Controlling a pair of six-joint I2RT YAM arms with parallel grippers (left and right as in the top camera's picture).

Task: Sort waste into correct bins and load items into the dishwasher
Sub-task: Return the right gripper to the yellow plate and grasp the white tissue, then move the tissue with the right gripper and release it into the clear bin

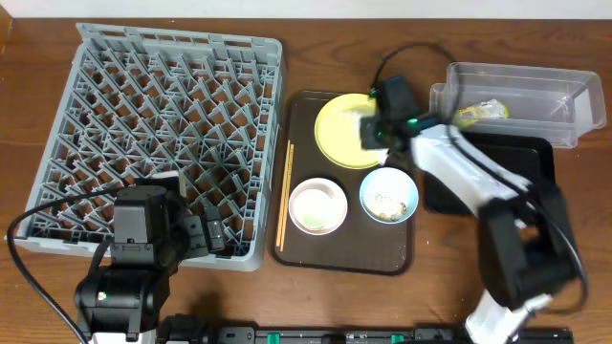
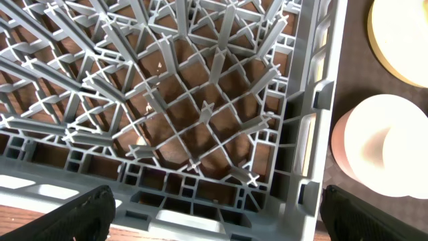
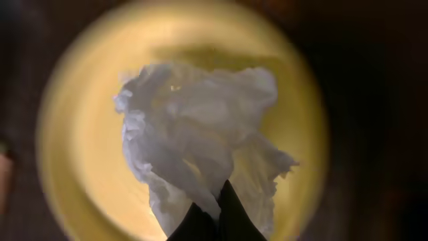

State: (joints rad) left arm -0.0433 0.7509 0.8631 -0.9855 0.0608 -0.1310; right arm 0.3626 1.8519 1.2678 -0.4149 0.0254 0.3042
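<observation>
The right gripper point(image 3: 212, 204) is pinching the crumpled napkin point(image 3: 200, 147) with jaws together, seemingly just above the yellow plate point(image 3: 73, 154). The clear tub point(image 1: 535, 94) and black tray point(image 1: 535, 158) are lying to its right, nearer this arm.

Top-down overhead; two close wrist views, plate point(image 2: 404, 33) in both

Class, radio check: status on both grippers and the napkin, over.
Left gripper open, over grey rack corner. Right gripper shut on napkin, over yellow plate. Wrapper in clear tub; nothing seen in the way.
</observation>
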